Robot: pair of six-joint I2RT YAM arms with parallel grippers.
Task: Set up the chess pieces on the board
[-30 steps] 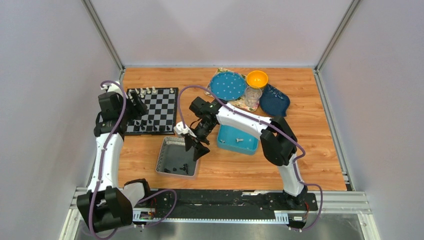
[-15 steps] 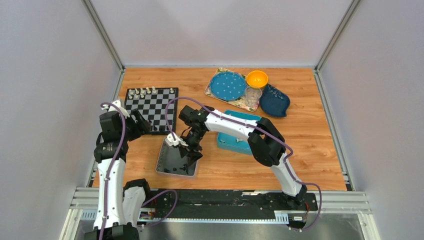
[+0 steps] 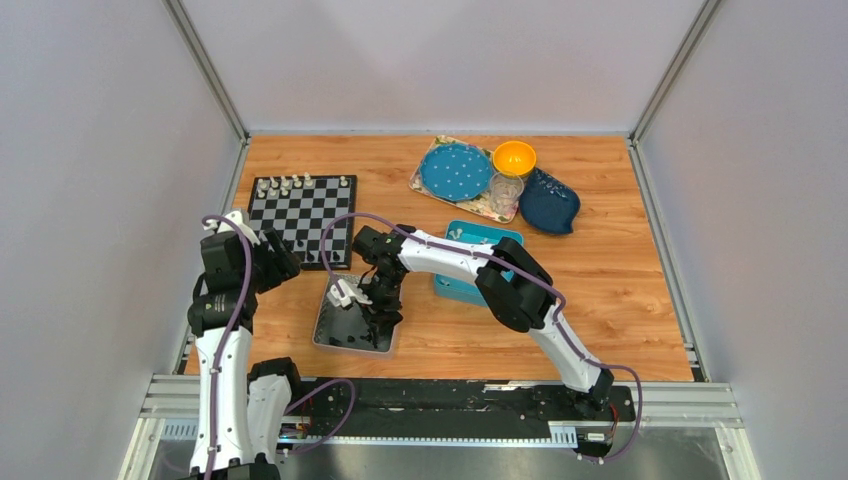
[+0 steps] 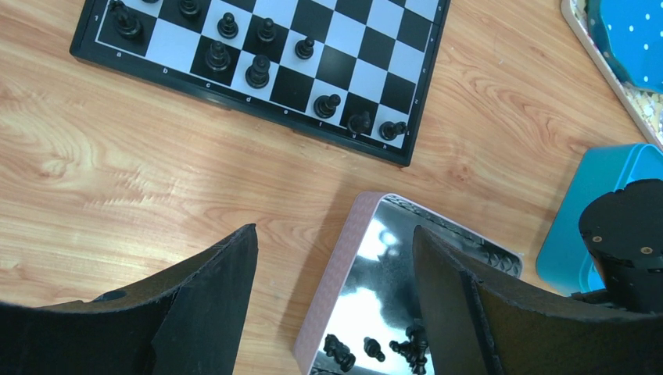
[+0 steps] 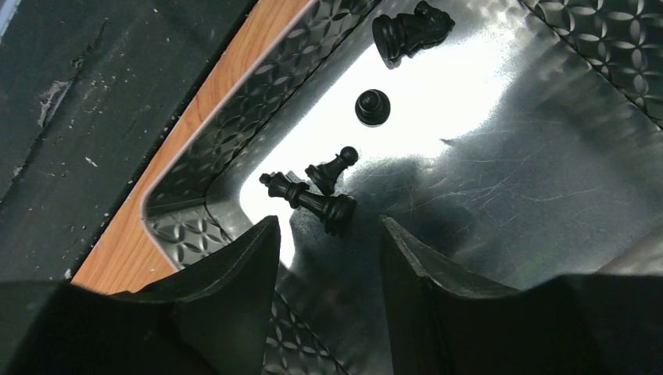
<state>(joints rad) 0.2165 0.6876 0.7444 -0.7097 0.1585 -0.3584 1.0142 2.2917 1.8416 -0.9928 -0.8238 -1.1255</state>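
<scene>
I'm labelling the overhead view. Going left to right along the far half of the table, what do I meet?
board → blue dotted plate → orange bowl → dark blue dish

Left arm [image 3: 226, 365] and right arm [image 3: 445, 256]: white tubular links, black joint housings, one purple cable [image 3: 240, 290] trailing back from each wrist. Left gripper [image 4: 332, 234] and right gripper [image 5: 328, 226]: matte black fingers [image 4: 211, 297], broad at the root, tapering to the tip.
</scene>
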